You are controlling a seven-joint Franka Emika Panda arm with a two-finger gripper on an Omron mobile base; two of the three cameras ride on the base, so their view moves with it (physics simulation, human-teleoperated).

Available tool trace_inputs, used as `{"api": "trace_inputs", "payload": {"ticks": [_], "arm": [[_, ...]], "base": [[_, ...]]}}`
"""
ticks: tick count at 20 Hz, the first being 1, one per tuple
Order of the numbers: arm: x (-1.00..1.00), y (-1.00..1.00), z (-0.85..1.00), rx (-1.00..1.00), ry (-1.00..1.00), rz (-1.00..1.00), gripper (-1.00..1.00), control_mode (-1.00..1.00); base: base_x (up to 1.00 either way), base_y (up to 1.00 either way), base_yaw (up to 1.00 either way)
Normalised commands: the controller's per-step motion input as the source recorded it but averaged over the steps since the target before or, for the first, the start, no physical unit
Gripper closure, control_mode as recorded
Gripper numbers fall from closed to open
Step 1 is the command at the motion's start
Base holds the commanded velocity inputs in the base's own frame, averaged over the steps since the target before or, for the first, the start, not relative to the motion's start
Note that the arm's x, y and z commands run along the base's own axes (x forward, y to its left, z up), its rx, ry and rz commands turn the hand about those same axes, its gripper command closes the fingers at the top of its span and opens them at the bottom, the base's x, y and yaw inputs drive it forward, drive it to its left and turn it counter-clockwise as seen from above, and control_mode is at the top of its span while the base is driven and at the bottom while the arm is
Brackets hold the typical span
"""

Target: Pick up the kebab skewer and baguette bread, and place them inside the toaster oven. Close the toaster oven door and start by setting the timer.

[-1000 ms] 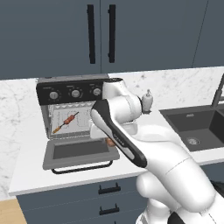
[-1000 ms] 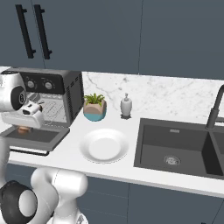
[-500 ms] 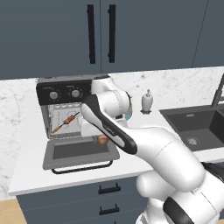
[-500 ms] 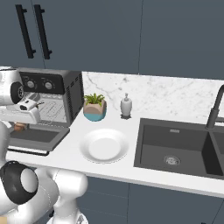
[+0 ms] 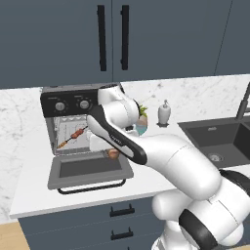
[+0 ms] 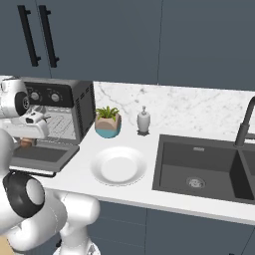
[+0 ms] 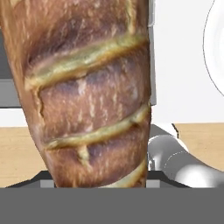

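Observation:
The toaster oven (image 5: 63,105) stands on the counter with its door (image 5: 90,171) folded down flat. The kebab skewer (image 5: 73,136) lies slanted on the wire rack inside. My gripper (image 5: 110,149) is low at the right rear corner of the door, shut on the baguette bread (image 5: 114,154), and my arm crosses the right side of the oven front. In the hand view the scored brown baguette bread (image 7: 87,100) hangs lengthwise between the jaws and hides the fingertips. From the right, the baguette bread (image 6: 26,143) peeks out under the gripper, above the door (image 6: 42,157).
A white plate (image 6: 118,166) lies on the counter right of the oven. Behind it are a potted plant (image 6: 108,122) and a soap dispenser (image 6: 144,120). The dark sink (image 6: 199,169) and its tap (image 6: 246,124) are further right. Cabinet doors hang above.
The arm has swung left across the oven's front, now covering its right side. The held baguette has shifted slightly left at the door's right rear corner. The grip is unchanged.

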Motion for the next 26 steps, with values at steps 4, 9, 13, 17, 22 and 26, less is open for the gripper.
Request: {"api": "trace_inputs", "payload": {"ticks": [4,9,13,17,22,26], "arm": [[0.26,0.00,-0.01,-0.03,0.00,0.00,1.00,-1.00],[0.29,0.00,0.00,-0.01,0.00,0.00,1.00,-1.00],[0.37,0.00,-0.01,0.00,0.00,0.00,1.00,-1.00],[0.42,0.00,-0.10,0.00,0.00,0.00,1.00,-1.00],[0.39,0.00,-0.13,0.00,0.00,0.00,1.00,-1.00],[0.36,0.03,-0.19,0.00,0.00,0.00,1.00,-1.00]], "base": [[0.00,0.00,0.00],[0.00,0.00,0.00],[0.00,0.00,0.00],[0.00,0.00,0.00],[0.00,0.00,0.00],[0.00,0.00,0.00]]}}
